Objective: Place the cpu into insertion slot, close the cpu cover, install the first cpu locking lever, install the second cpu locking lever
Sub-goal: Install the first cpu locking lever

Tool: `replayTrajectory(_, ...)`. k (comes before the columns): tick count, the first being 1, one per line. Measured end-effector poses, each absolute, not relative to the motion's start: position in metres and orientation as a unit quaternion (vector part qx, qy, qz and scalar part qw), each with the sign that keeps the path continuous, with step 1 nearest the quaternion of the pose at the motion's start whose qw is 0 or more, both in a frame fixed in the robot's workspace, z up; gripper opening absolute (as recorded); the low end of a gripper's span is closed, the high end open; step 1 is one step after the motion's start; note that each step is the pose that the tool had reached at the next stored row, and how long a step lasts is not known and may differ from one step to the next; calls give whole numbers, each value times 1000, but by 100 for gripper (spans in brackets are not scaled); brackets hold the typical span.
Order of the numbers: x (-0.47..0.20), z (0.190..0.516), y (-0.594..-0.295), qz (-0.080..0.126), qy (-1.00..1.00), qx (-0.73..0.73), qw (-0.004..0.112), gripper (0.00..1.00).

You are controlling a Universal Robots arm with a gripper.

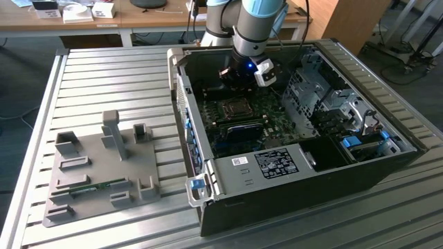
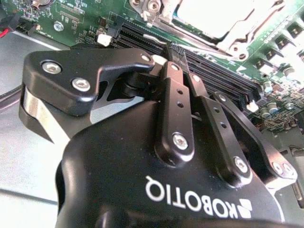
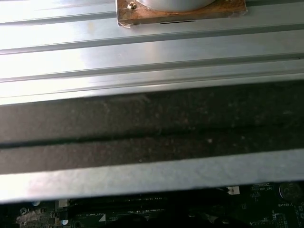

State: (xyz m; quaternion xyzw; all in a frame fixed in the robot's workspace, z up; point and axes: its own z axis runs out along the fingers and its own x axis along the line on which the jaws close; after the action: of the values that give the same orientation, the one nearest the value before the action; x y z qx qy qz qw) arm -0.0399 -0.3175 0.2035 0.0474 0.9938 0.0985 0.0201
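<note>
- Exterior view: high and off the arm, angled down over the whole open computer case (image 1: 277,166) on the ribbed surface (image 1: 104,72).
- Second wrist view: right behind the hand (image 2: 175,52), looking closely onto the motherboard (image 2: 80,19).
- First wrist view: close, looking across the dark case edge (image 3: 152,123) to the surface; both wrist views share the motherboard.

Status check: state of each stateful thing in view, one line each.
gripper: shut, empty, low over the board
cpu: seated in the board
cover: looks down around the cpu
case: lying on its side, open at the top
</note>
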Motion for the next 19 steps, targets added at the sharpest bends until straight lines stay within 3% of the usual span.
replayTrajectory(19, -37, 203, -316, 97, 994, 47, 20, 11)
